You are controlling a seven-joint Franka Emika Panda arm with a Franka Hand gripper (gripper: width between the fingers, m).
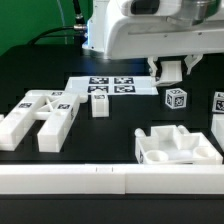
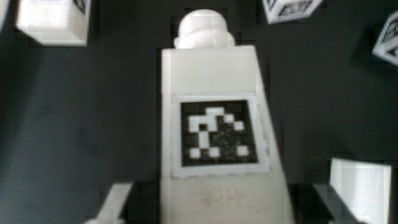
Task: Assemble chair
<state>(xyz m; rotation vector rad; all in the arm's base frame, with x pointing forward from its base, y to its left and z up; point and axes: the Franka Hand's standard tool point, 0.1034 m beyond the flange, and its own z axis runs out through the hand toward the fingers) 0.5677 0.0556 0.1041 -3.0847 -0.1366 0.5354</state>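
In the wrist view a white chair bar (image 2: 217, 110) with a square tag and a rounded peg at its far end sits lengthwise between my fingers (image 2: 365, 185). My gripper (image 2: 222, 208) is shut on its near end. In the exterior view the gripper (image 1: 172, 70) hangs well above the table behind a small tagged block (image 1: 176, 98), and the held bar is mostly hidden there. The H-shaped frame (image 1: 45, 115) lies at the exterior view's left. The notched block (image 1: 178, 145) lies at the front right. A short upright piece (image 1: 99, 103) stands between them.
The marker board (image 1: 110, 87) lies flat at the back centre. Another tagged piece (image 1: 218, 103) shows at the exterior view's right edge. A long white rail (image 1: 110, 180) runs along the front. White pieces (image 2: 50, 20) lie beyond the bar's tip in the wrist view.
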